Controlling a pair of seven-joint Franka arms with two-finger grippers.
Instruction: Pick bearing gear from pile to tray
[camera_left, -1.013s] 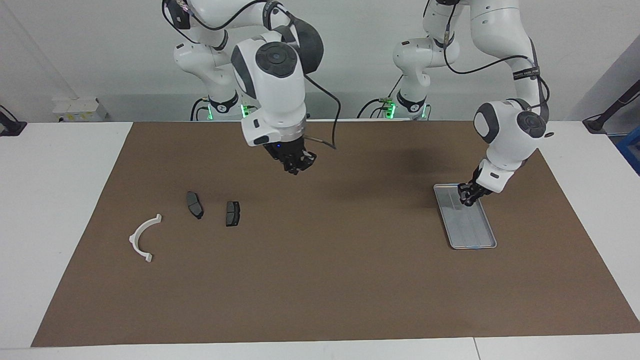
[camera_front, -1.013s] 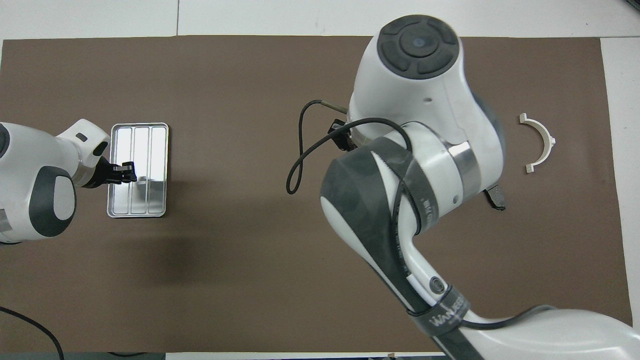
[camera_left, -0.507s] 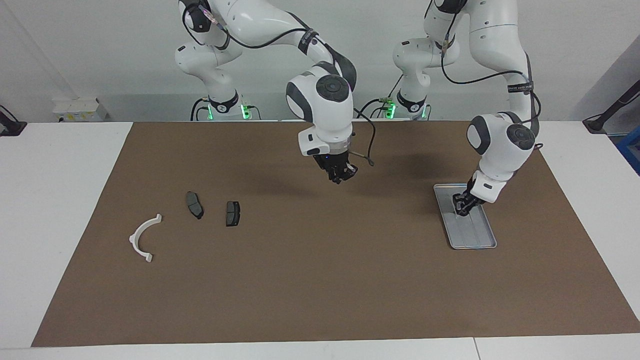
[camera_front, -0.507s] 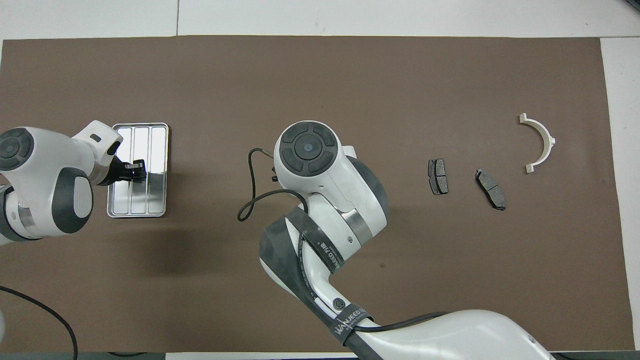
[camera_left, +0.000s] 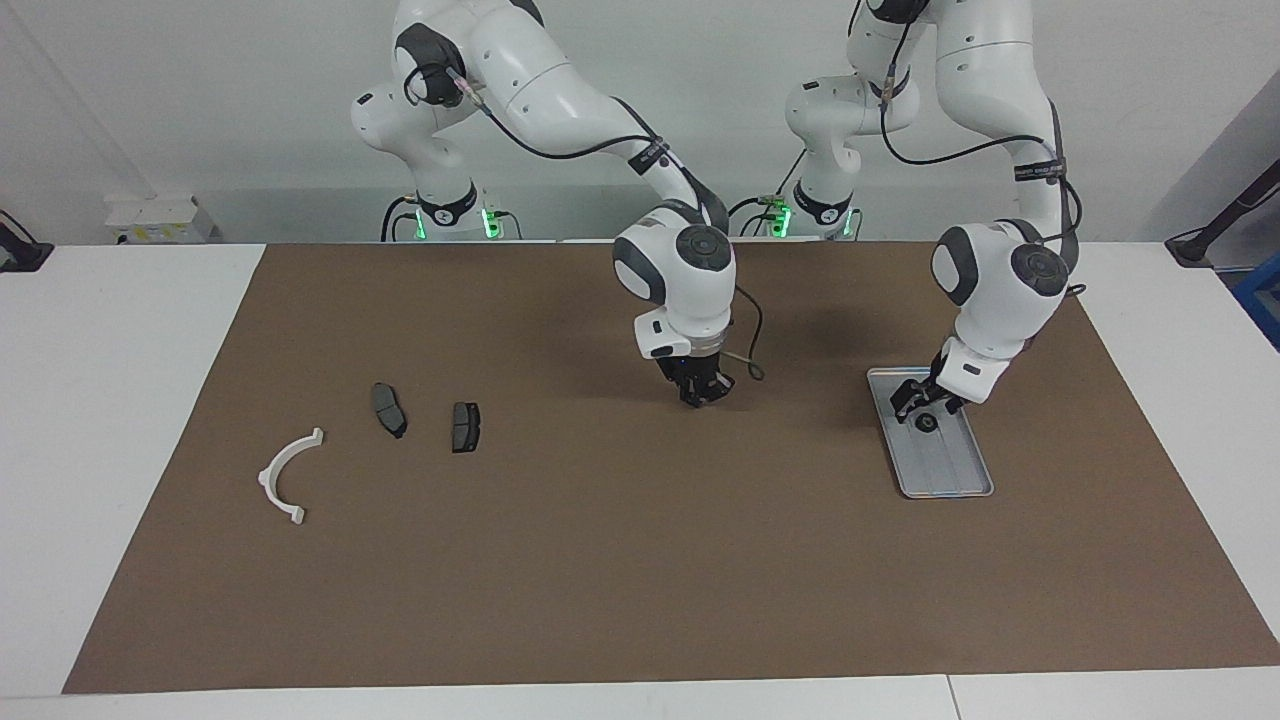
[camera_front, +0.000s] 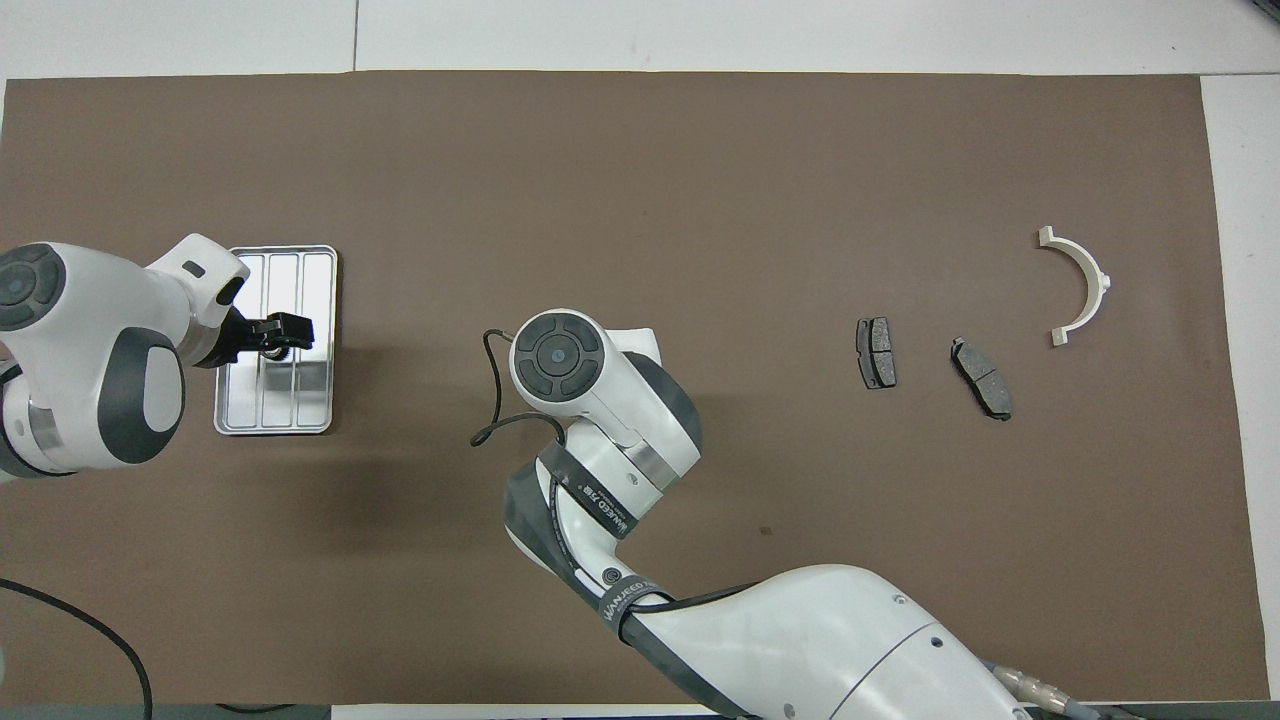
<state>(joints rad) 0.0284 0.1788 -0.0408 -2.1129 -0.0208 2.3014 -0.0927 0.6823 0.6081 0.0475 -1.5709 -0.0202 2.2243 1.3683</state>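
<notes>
While its fingers stand parted, the left gripper (camera_left: 922, 405) hangs low over the end of the tray (camera_left: 950, 478) nearer the robots, holding nothing. Just under the spread fingertips a small black round bearing gear (camera_left: 927, 423) lies on the tray's ribbed floor; in the overhead view it shows as a dark ring (camera_front: 271, 350) partly covered by the gripper (camera_front: 283, 333). Whether a fingertip touches the gear cannot be told. That silver-grey tray (camera_front: 320, 300) sits on the brown mat (camera_left: 640, 560) toward the left arm's end of the table.

Fingertips slightly apart and most likely holding something small, the right gripper (camera_left: 703, 393) hangs low over bare mat about the middle of the table, between the tray and the remaining parts; from overhead its wrist hides it.

Toward the right arm's end lie what is left of the pile: two dark grey brake pads (camera_left: 465, 427) (camera_left: 389, 409) side by side, and a white curved half-ring bracket (camera_left: 285, 475) farther from the robots than the pads and closer to the mat's edge. All three lie apart from each other.
</notes>
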